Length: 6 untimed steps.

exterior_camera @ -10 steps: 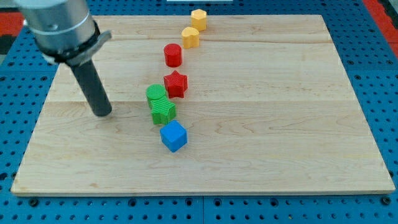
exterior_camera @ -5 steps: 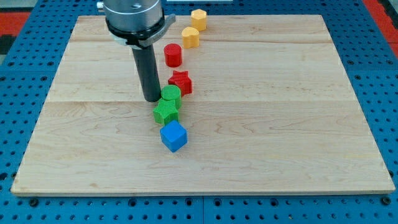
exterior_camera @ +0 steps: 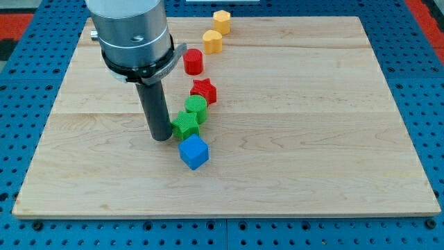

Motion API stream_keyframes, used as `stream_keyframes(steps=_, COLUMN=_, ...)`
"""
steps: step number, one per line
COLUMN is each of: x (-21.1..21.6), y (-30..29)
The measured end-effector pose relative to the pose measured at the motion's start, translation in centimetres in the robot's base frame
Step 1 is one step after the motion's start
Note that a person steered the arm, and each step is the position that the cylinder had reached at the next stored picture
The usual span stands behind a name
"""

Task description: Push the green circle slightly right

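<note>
Now our tip (exterior_camera: 161, 137) sits just at nine o'clock of the green star (exterior_camera: 184, 126), not the green circle (exterior_camera: 196, 106), which lies at the star's one o'clock, touching it, below the red star (exterior_camera: 204, 90). We carry no tool, so nothing is grasped. Judging by this, little remains.
</note>
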State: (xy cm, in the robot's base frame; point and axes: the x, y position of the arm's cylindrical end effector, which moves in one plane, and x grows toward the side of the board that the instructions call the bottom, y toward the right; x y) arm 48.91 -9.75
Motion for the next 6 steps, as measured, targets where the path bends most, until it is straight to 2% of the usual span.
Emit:
stream_keyframes(steps=4, x=1.9, y=0.3)
stream_keyframes(steps=5, x=4.7, y=-0.1)
stream_keyframes(steps=6, x=8.2, y=2.2)
